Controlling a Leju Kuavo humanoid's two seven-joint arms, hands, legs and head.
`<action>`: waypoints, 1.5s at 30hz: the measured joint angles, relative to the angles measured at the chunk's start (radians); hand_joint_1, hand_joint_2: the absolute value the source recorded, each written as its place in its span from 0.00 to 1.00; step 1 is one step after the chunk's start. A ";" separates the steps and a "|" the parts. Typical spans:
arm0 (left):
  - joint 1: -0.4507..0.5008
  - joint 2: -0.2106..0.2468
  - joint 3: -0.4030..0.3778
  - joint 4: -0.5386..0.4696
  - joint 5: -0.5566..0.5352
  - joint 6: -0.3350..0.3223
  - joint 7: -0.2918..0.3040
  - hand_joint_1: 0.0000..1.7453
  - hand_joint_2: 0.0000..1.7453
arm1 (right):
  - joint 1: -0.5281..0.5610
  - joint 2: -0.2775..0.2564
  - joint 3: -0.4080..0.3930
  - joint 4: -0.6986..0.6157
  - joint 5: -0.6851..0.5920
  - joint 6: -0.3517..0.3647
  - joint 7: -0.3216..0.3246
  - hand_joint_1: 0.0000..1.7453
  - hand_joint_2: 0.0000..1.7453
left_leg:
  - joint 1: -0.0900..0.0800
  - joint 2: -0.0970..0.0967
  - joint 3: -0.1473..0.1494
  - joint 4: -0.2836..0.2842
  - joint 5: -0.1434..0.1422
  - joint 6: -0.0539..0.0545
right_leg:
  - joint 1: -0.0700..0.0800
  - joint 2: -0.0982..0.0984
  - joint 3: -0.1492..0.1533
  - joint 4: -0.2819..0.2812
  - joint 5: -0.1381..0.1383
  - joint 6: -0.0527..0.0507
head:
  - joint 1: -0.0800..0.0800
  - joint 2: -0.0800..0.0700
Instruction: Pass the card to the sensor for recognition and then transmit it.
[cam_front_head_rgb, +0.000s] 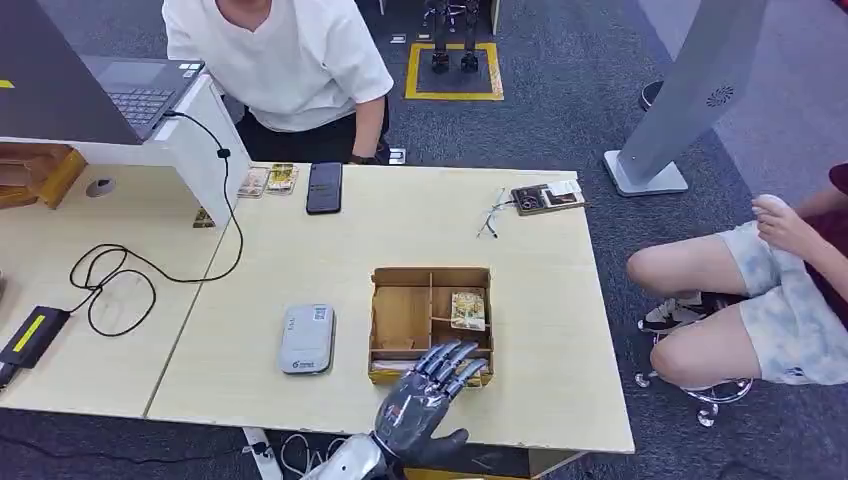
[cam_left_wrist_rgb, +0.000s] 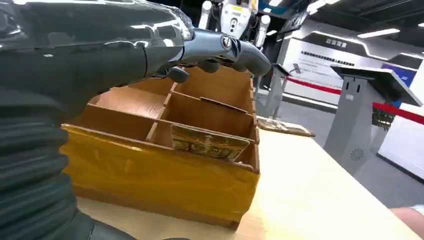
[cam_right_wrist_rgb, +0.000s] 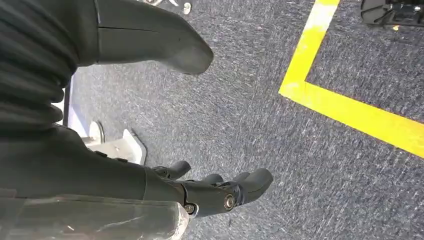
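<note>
Left hand hovers at the near edge of the tabletop, fingers spread over the wooden box. Its upright dividers wall in each compartment; a card stands in one, possibly leaning on a wall. Bare tabletop lies between box and grey device, and toward the far edge.
</note>
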 joint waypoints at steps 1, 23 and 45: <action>0.000 -0.001 0.003 0.000 -0.012 0.000 0.009 0.00 1.00 | 0.001 0.000 0.000 0.000 0.003 -0.002 -0.001 0.00 1.00 | 0.000 0.000 0.000 0.000 0.000 0.000 | 0.000 0.000 0.000 0.000 0.000 0.000 | 0.000 0.000; 0.015 -0.019 0.090 0.006 -0.254 0.000 0.177 0.00 1.00 | 0.010 0.000 0.036 0.024 0.081 -0.029 -0.095 0.00 1.00 | 0.000 0.000 0.000 0.000 0.000 0.000 | 0.000 0.000 0.000 0.000 0.000 0.000 | 0.000 0.000; 0.009 -0.025 0.090 0.041 -0.278 0.000 0.196 1.00 1.00 | 0.013 -0.016 0.082 0.052 0.104 -0.053 -0.162 0.00 1.00 | 0.000 0.000 0.000 0.000 0.000 0.000 | 0.000 0.000 0.000 0.000 0.000 0.000 | 0.000 0.000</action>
